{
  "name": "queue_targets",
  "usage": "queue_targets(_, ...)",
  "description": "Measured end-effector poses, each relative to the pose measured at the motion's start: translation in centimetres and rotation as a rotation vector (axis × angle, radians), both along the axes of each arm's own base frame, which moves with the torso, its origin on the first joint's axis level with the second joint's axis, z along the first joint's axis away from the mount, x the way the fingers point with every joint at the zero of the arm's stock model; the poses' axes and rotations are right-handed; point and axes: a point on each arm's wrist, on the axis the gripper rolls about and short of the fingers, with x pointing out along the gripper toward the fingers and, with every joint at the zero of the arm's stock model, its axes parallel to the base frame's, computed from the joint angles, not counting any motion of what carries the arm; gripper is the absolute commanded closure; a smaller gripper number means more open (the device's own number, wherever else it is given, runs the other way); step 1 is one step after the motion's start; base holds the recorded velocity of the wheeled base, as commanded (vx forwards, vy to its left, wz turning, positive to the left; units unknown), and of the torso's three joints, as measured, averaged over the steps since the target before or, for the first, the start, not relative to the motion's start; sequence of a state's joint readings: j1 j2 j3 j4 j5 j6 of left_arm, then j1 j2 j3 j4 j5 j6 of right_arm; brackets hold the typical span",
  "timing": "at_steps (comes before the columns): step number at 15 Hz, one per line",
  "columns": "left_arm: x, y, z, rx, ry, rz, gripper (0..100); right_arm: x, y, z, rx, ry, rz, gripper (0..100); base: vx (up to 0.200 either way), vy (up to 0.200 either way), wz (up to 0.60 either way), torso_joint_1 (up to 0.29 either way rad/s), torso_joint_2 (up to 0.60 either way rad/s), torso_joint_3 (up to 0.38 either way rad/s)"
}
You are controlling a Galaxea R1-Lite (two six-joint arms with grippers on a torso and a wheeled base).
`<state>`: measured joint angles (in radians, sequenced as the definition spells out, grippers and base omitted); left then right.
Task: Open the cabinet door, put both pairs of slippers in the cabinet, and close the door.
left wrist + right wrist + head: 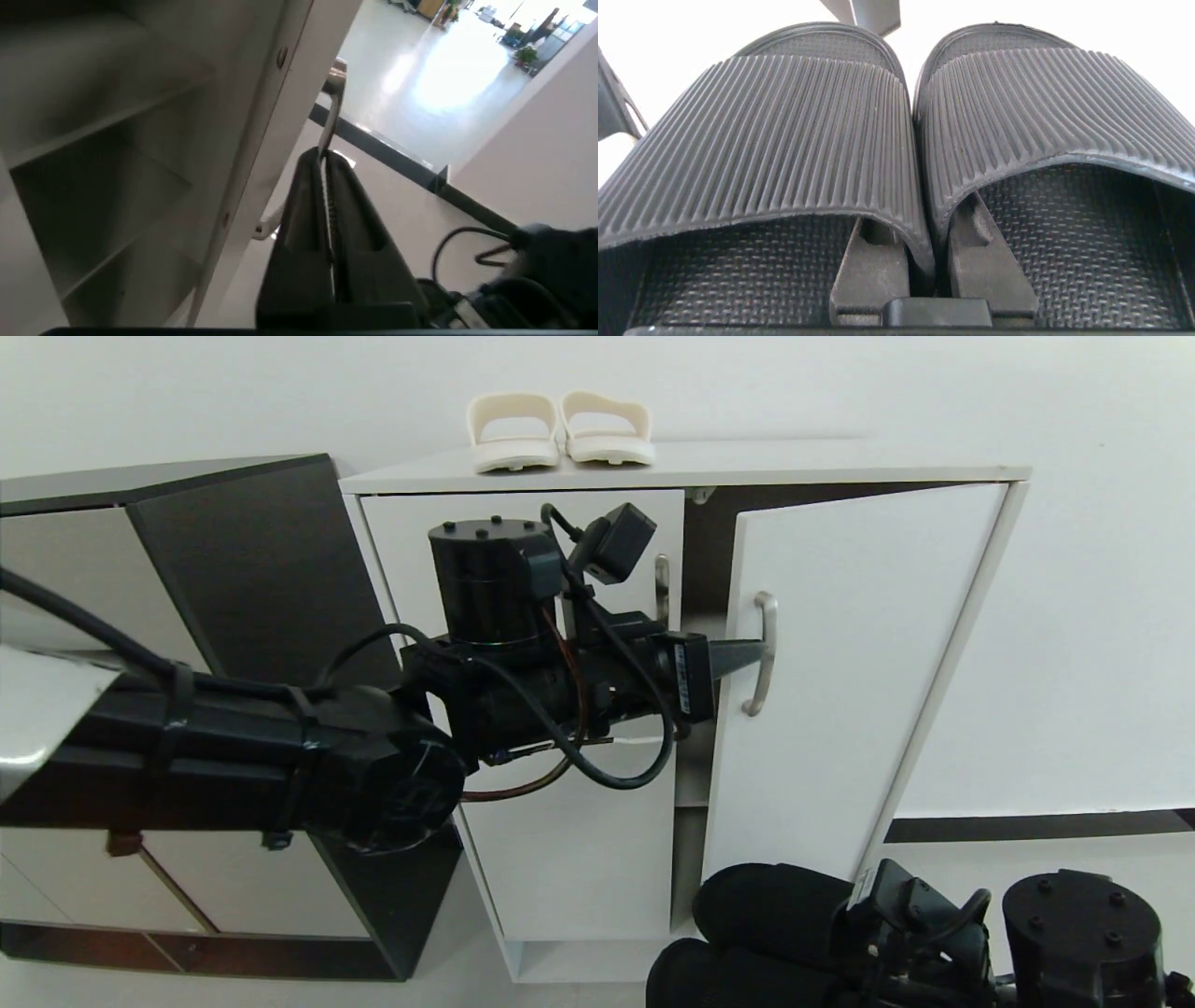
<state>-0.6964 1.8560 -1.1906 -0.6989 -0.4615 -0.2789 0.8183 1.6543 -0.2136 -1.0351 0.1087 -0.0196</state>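
Nearest, low in the head view, the right gripper (932,245) is closed on the pair of black slippers (766,905), its fingers (878,271) pinching the two touching inner walls. Farther out, the left gripper (754,654) is closed tight on the metal handle (761,695) of the right door (840,663), which stands partly open, showing shelves (103,140). The cream slippers (560,429) sit side by side on top of the white cabinet (794,462), by the wall

— Head view, lighting?
— I log it bright and even: white wall (1074,616) flat-lit, dark shadow band under the cabinet top (840,457).
— Left wrist view?
— I note the shelves (84,168) dim, with hard glare on the floor (448,84) beyond.
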Motion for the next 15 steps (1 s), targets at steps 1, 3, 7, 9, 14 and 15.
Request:
queue_targets(1,-0.9,0.4,0.1,-0.002,-0.002,-0.007,100,-0.1,0.0,0.0,0.001,0.000,0.002,100,0.000,0.000,0.00,0.000,0.00,0.000)
queue_targets(3,-2.5,1.5,0.1,0.005,0.005,-0.007,100,-0.4,0.2,0.1,0.002,-0.002,0.019,100,0.000,0.000,0.00,0.000,0.00,0.000)
queue_targets(7,-3.1,3.6,0.6,0.000,0.003,0.035,100,-0.8,0.5,0.1,0.003,-0.006,0.038,100,0.000,0.000,0.00,0.000,0.00,0.000)
queue_targets(9,-2.0,3.6,1.1,-0.017,-0.012,0.060,100,-0.9,0.5,0.1,0.001,-0.006,0.041,100,0.000,0.000,0.00,0.000,0.00,0.000)
queue_targets(14,1.1,2.1,1.3,-0.034,-0.028,0.104,100,-1.1,0.7,0.1,0.000,-0.005,0.053,100,0.000,0.000,0.00,0.000,0.00,0.000)
queue_targets(15,1.5,1.7,1.3,-0.033,-0.027,0.103,100,-1.1,0.7,0.1,-0.001,-0.005,0.054,100,0.000,0.000,0.00,0.000,0.00,0.000)
